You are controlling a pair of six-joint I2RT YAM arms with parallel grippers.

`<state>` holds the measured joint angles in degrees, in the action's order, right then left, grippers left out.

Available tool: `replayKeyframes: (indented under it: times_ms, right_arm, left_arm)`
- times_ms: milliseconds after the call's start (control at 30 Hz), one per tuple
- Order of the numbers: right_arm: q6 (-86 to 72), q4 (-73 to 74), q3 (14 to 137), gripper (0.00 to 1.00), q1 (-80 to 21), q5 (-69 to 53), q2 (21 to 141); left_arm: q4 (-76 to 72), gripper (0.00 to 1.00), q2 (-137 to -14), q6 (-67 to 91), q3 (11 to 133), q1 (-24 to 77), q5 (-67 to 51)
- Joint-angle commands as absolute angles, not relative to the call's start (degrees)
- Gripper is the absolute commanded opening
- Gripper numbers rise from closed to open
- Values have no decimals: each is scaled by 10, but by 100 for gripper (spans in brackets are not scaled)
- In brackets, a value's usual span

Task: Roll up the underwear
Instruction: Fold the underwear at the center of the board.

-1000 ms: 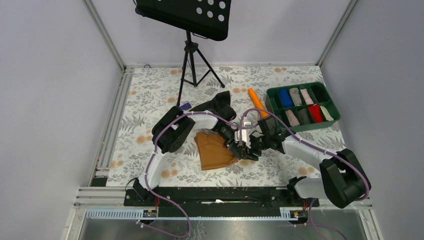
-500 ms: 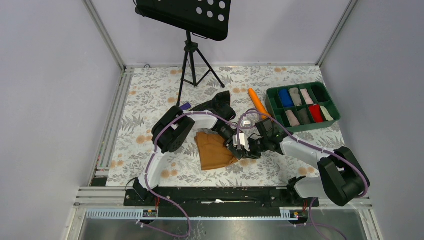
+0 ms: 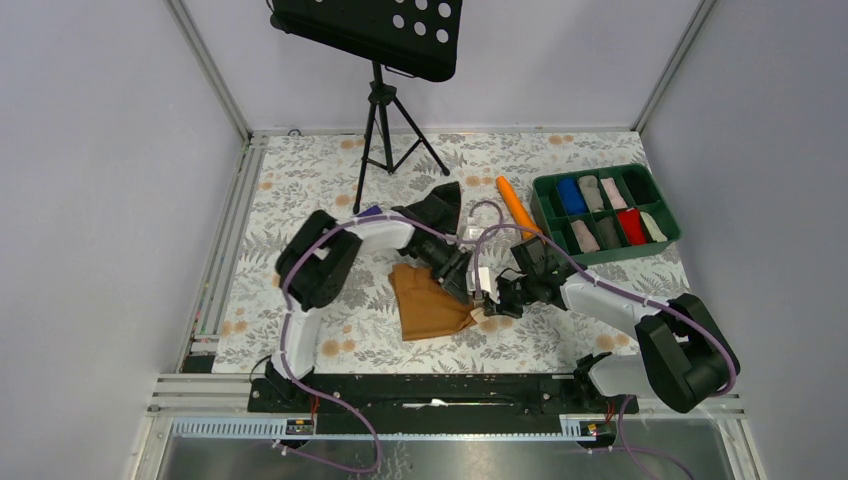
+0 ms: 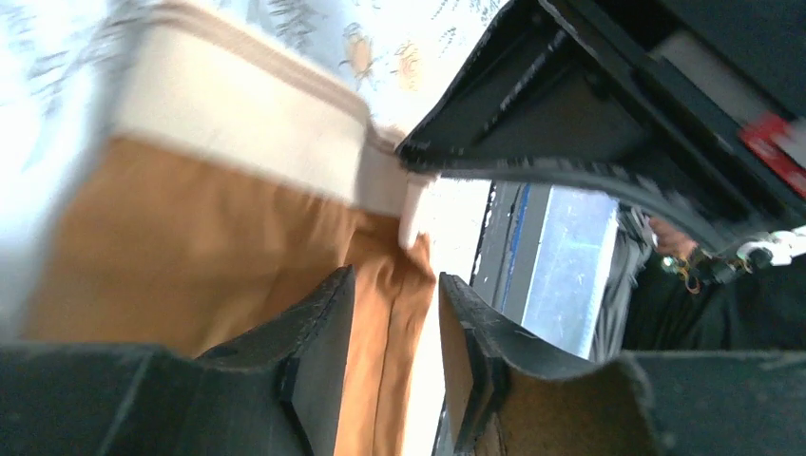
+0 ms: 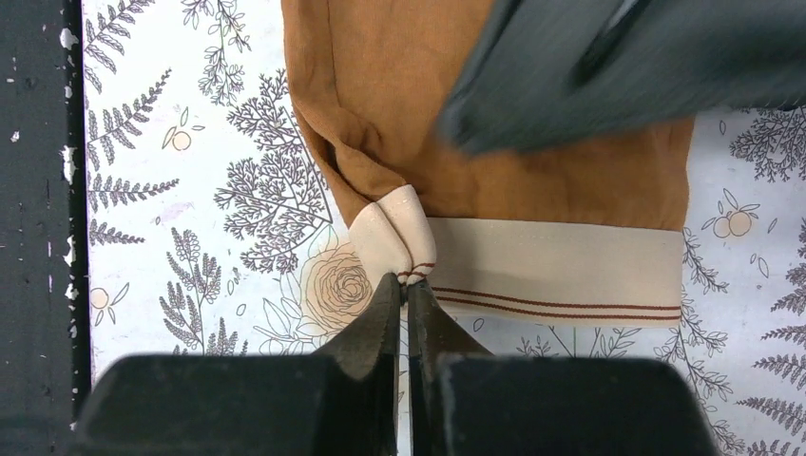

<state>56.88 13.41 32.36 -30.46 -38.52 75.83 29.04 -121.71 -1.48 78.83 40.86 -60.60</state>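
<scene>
The caramel-brown underwear (image 3: 428,306) lies folded on the floral table just in front of the arms. Its pale beige waistband (image 5: 561,275) runs along the edge nearest the right wrist camera. My right gripper (image 5: 407,283) is shut on the puckered corner of that waistband, at the garment's right edge (image 3: 487,303). My left gripper (image 3: 466,281) hovers over the same right edge, coming in from the far side. In the left wrist view its fingers (image 4: 394,280) stand apart, with a fold of the brown underwear (image 4: 190,247) below the gap and the waistband (image 4: 247,123) beyond.
A green divided bin (image 3: 668,213) with several rolled garments sits at the right. An orange cylinder (image 3: 515,203) lies beside it. A black garment (image 3: 437,208) is behind the left arm, and a music stand's tripod (image 3: 385,130) stands at the back.
My right gripper has shut on the waistband corner. My left gripper has opened and let go of the fabric, and the left arm's elbow has swung to the left.
</scene>
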Motion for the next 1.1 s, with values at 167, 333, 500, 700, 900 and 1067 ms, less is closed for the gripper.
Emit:
replayKeyframes:
  times_ms: [167, 333, 500, 700, 900, 1067]
  right_arm:
    - [531, 141, 336, 0, -309, -386, 755]
    - [503, 142, 345, 0, -309, -383, 766]
    - [485, 138, 352, 0, -309, -376, 774]
    - [471, 133, 358, 0, -309, -370, 777]
    - [470, 133, 359, 0, -309, -369, 777]
    - [469, 135, 357, 0, -310, -372, 772]
  left_arm:
    - [358, 40, -1012, -114, 671, 296, -510]
    - [313, 40, -877, -220, 546, 310, -427]
    - [266, 34, -765, -333, 466, 378, -342]
    - [302, 32, -762, -389, 440, 434, -313]
    - [305, 32, -806, -398, 426, 477, -250]
    - [303, 32, -824, -405, 437, 480, -245]
